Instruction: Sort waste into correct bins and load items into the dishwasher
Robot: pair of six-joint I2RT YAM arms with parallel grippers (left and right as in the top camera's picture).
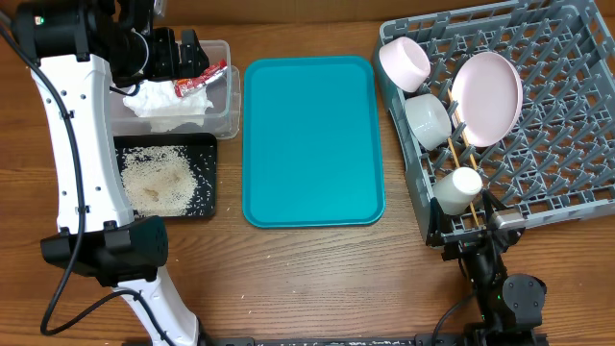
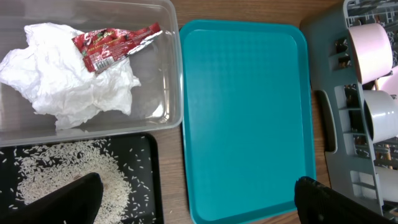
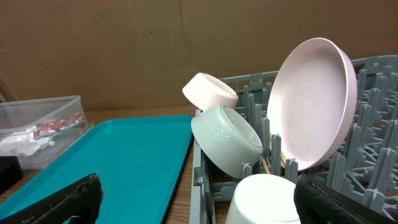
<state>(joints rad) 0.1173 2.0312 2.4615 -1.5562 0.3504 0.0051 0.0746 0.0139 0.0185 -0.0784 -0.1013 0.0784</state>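
The napkin [image 1: 168, 101] and red wrapper [image 1: 197, 82] lie in the clear tub [image 1: 231, 96]. The rice [image 1: 159, 178] lies in the black tray [image 1: 207, 197]. The plate [image 1: 487, 96], two bowls [image 1: 404, 62] [image 1: 428, 120], the cup [image 1: 458, 187] and the chopsticks [image 1: 454, 144] stand in the grey rack [image 1: 557, 125]. My left gripper [image 1: 178, 53] is open and empty above the tub; its fingers [image 2: 199, 205] frame the rice [image 2: 68, 171] and the teal tray. My right gripper [image 1: 476, 226] is open and empty at the rack's front corner, its fingers [image 3: 199, 208] just before the cup [image 3: 267, 199].
A large teal tray [image 1: 312, 139] lies between the bins and the rack, with nothing on it. The rack fills the right side up to the table's edge. My left arm reaches over the table's left side, beside the black tray.
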